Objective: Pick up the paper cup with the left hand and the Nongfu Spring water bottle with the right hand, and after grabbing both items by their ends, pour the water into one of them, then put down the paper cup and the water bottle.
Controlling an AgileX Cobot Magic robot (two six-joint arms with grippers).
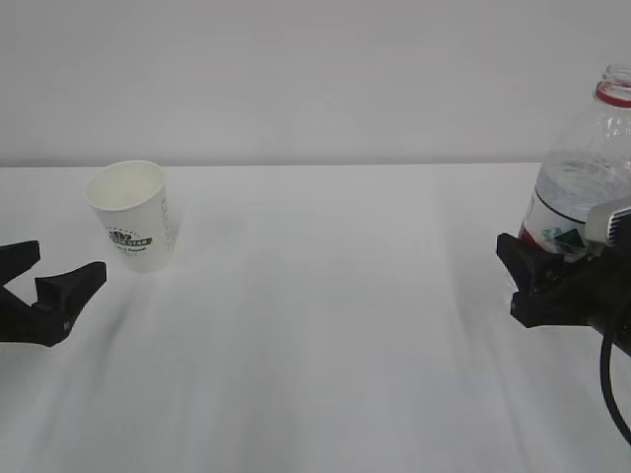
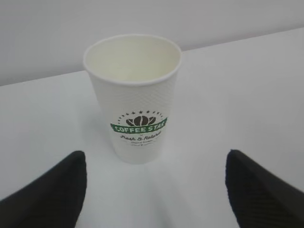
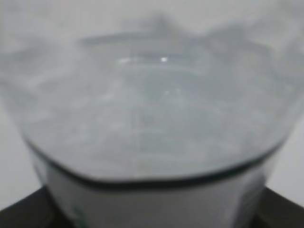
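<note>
A small white tapered paper cup [image 2: 133,97] stands upright near the counter's [image 1: 325,325] far left edge. The black left hand [image 1: 39,281] gapes wide, empty, beside it. The black right hand [image 1: 540,278] grips a clear ribbed water bottle [image 1: 582,187] near the right edge; lower it gently, level, before letting go.

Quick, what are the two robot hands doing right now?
Left gripper: open, holding nothing; the paper cup stands free ahead of it.
Right gripper: closed on the Nongfu Spring water bottle.
</note>
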